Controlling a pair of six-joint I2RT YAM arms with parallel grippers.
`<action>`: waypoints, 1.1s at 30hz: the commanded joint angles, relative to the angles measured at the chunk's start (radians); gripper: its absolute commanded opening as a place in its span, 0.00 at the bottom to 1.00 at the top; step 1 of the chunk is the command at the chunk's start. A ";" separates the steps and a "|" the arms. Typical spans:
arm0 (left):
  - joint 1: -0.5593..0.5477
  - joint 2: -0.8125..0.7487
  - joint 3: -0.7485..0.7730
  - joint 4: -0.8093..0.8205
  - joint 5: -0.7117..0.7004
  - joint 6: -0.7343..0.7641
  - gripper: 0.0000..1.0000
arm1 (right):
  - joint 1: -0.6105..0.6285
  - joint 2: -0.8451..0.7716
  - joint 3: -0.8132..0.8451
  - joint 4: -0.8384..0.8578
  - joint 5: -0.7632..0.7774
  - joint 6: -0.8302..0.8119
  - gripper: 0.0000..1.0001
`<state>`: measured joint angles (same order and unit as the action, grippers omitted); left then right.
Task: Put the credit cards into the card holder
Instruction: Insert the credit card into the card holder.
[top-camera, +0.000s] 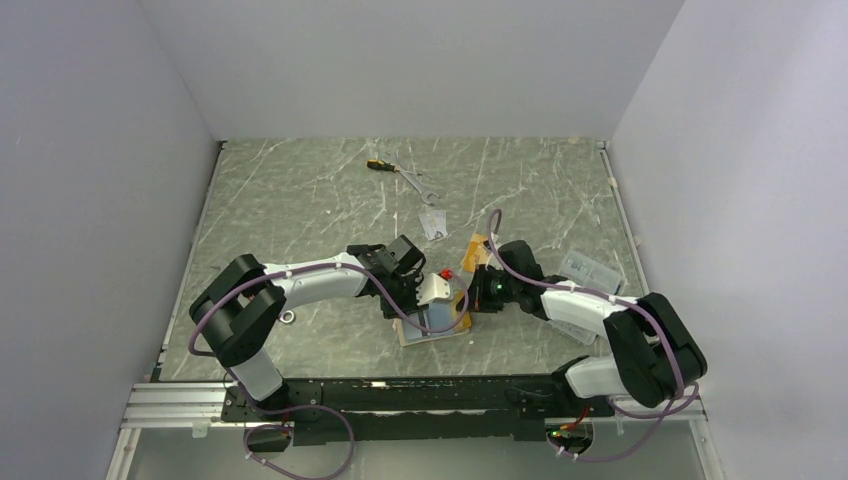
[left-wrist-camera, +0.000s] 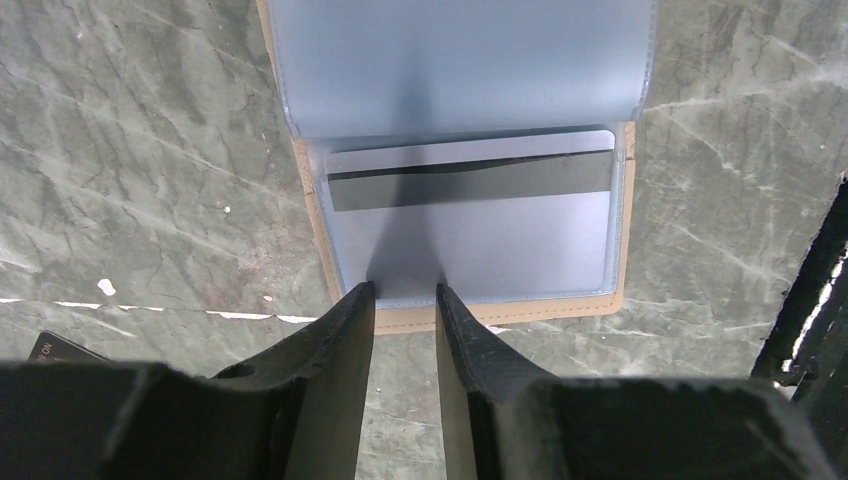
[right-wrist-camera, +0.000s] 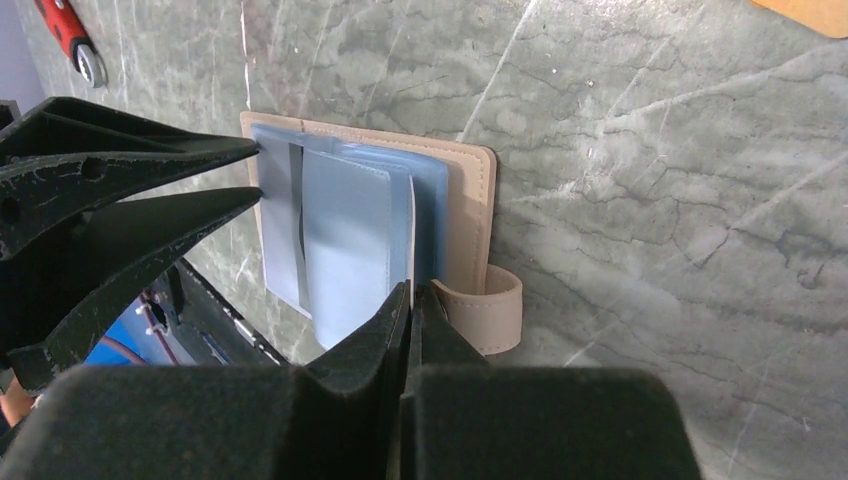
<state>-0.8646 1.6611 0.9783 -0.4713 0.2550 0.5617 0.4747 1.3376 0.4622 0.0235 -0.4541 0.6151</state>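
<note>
The tan card holder (top-camera: 440, 326) (left-wrist-camera: 520, 312) (right-wrist-camera: 470, 200) lies open on the table between my arms. A silver-grey credit card (left-wrist-camera: 470, 165) (right-wrist-camera: 280, 220) with a black stripe sits in its blue pocket. My left gripper (top-camera: 418, 298) (left-wrist-camera: 404, 292) is open, its tips at the holder's near edge with nothing between them. My right gripper (top-camera: 468, 298) (right-wrist-camera: 411, 292) is shut on an orange card, holding it up beside the snap tab (right-wrist-camera: 490, 305). Loose on the table are another silver-grey card (top-camera: 432, 222), an orange card (top-camera: 477, 250) (right-wrist-camera: 815, 12) and a black card (left-wrist-camera: 55, 350).
A clear plastic box (top-camera: 590, 268) lies beneath the right arm. A wrench (top-camera: 418, 184) and a screwdriver (top-camera: 378, 165) lie at the back. A small red tool (top-camera: 447, 273) (right-wrist-camera: 70, 40) lies just behind the holder. Walls enclose three sides of the table.
</note>
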 joint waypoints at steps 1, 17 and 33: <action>-0.010 -0.003 0.011 -0.003 -0.005 0.014 0.34 | -0.008 0.039 -0.024 -0.002 0.031 0.007 0.00; -0.012 0.000 0.029 -0.024 -0.014 0.020 0.32 | -0.005 -0.017 0.082 -0.081 -0.147 -0.073 0.00; 0.085 -0.066 0.081 -0.098 0.090 0.034 0.30 | 0.046 0.104 0.109 0.135 -0.345 0.026 0.00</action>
<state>-0.8402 1.6596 1.0107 -0.5228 0.2726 0.5655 0.5007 1.4239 0.5282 0.0143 -0.7246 0.5831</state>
